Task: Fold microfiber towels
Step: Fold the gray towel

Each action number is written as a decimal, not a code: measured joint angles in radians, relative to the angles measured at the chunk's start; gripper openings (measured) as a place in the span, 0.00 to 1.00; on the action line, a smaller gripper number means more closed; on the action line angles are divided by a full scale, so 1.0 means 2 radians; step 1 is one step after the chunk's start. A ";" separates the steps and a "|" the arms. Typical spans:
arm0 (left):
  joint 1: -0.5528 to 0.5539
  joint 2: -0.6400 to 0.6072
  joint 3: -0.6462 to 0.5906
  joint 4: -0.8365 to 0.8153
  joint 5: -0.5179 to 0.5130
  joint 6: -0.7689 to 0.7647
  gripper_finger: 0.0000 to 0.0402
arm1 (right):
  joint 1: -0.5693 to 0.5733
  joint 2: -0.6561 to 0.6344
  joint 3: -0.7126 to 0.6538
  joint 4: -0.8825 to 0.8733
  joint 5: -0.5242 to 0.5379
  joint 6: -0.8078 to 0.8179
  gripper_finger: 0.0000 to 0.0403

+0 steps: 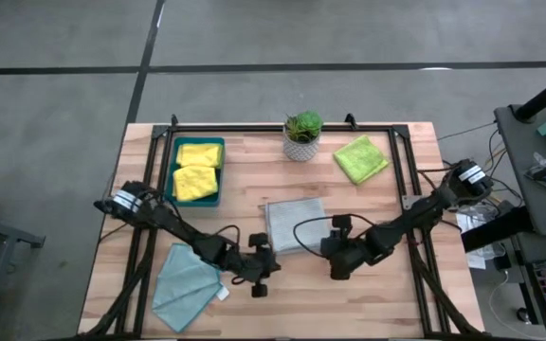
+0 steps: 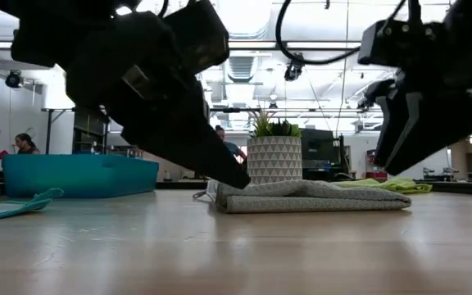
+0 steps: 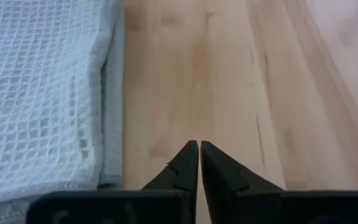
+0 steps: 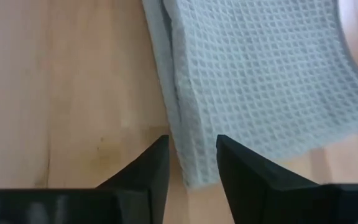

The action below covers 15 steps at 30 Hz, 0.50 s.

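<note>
A pale grey microfiber towel [image 1: 295,224], folded, lies flat at the middle of the table. My left gripper [image 3: 199,148] is shut and empty; it points down at bare wood just beside the towel's near left corner [image 3: 104,177]. My right gripper [image 4: 191,149] is open and hangs above the towel's near right corner [image 4: 194,171], clear of it in the low view [image 2: 400,152]. A light teal towel [image 1: 186,284] lies loosely spread at the near left. A lime green towel [image 1: 360,158] lies at the far right. Two yellow towels [image 1: 197,170] lie in the tray.
A dark teal tray [image 1: 222,170] stands at the far left. A small potted plant [image 1: 302,135] stands at the far middle, behind the grey towel. A black frame [image 1: 406,170] runs along the table's edges. Bare wood lies along the near edge between the arms.
</note>
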 joint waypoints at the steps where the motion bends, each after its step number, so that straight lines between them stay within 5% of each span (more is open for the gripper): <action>1: 0.000 0.003 0.000 0.009 -0.002 0.000 0.01 | 0.000 0.000 -0.009 0.019 0.000 -0.003 0.29; 15: -0.002 0.039 -0.007 0.031 -0.089 -0.052 0.00 | -0.003 0.009 -0.040 0.068 0.027 -0.018 0.22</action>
